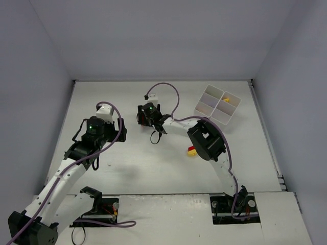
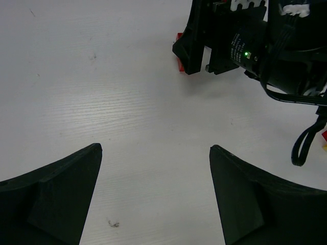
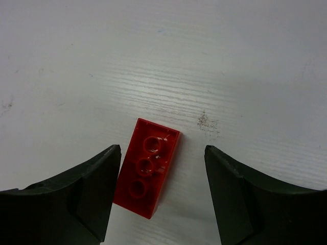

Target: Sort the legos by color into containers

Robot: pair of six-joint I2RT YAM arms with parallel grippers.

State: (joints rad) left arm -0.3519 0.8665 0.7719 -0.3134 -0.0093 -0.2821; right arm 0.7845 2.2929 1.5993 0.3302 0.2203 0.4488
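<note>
Right jaws spread astride red brick (image 3: 147, 167); left jaws spread over table (image 2: 127, 102); tray (image 1: 217, 104) well apart

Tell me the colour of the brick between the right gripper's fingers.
Red; the brick shows best in the right wrist view.

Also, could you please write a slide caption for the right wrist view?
Right end effector, jaws open, straddles a red lego lying flat on the white table.

Left wrist view: red brick (image 2: 179, 51) mostly hidden behind the right gripper (image 2: 202, 64), sliver showing beside one finger. Top view: red-and-yellow legos (image 1: 191, 150) half under right forearm (image 1: 207, 140); tray (image 1: 209, 117) contents unresolvable.
</note>
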